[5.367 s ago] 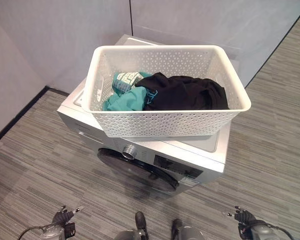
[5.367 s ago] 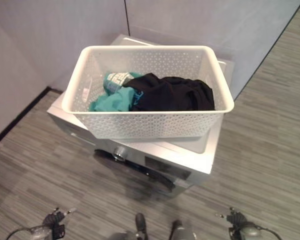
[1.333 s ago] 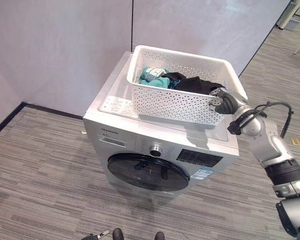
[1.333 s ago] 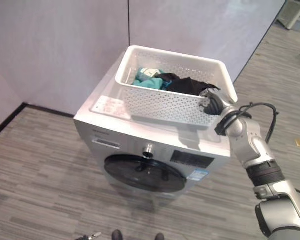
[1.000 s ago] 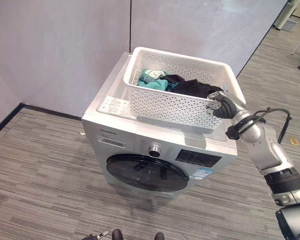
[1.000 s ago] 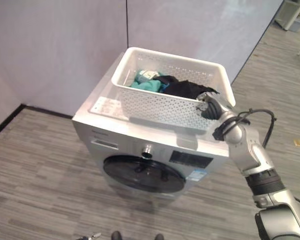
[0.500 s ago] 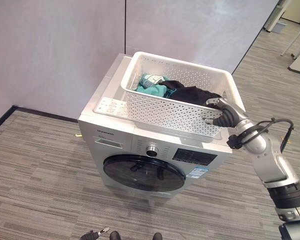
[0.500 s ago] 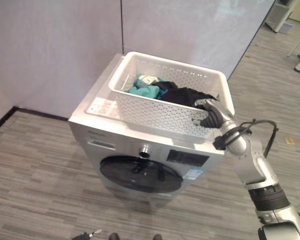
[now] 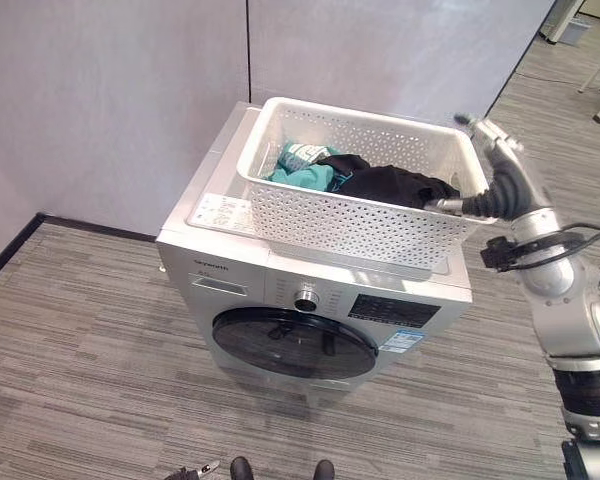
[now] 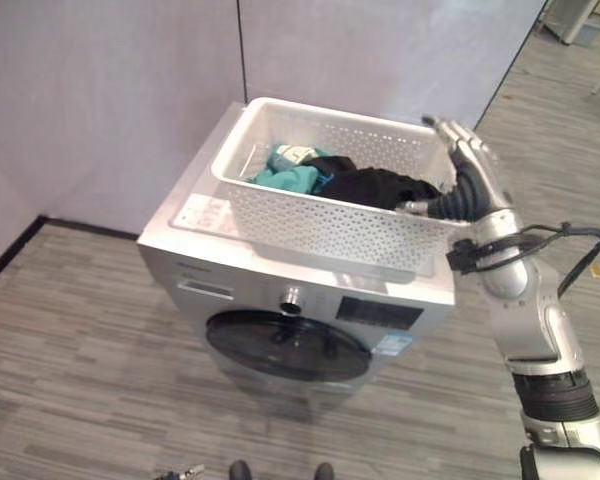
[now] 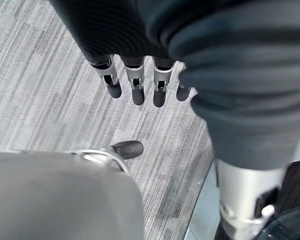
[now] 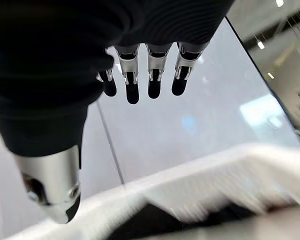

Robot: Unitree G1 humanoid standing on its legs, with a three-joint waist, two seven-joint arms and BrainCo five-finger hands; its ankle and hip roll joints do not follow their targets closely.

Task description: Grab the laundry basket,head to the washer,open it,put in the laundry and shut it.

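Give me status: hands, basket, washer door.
Right hand open, raised beside the basket, thumb at its rim. Left hand open, hanging over the floor. Basket sits on the washer, black and teal laundry inside. Washer door shut, nothing blocking it.

Basket (image 12: 200, 185) rim blurred in the right wrist view; laundry (image 9: 380, 183) partly hidden.

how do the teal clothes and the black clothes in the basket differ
The teal clothes lie toward the robot's left end of the white laundry basket; the black clothes lie toward its right end, near the right hand. The black clothes form the larger heap and the teal clothes the smaller one. The black clothes have a blue print at their left end, while a paler patterned piece shows among the teal clothes. Both are crumpled and lie inside the basket, on top of the washer.
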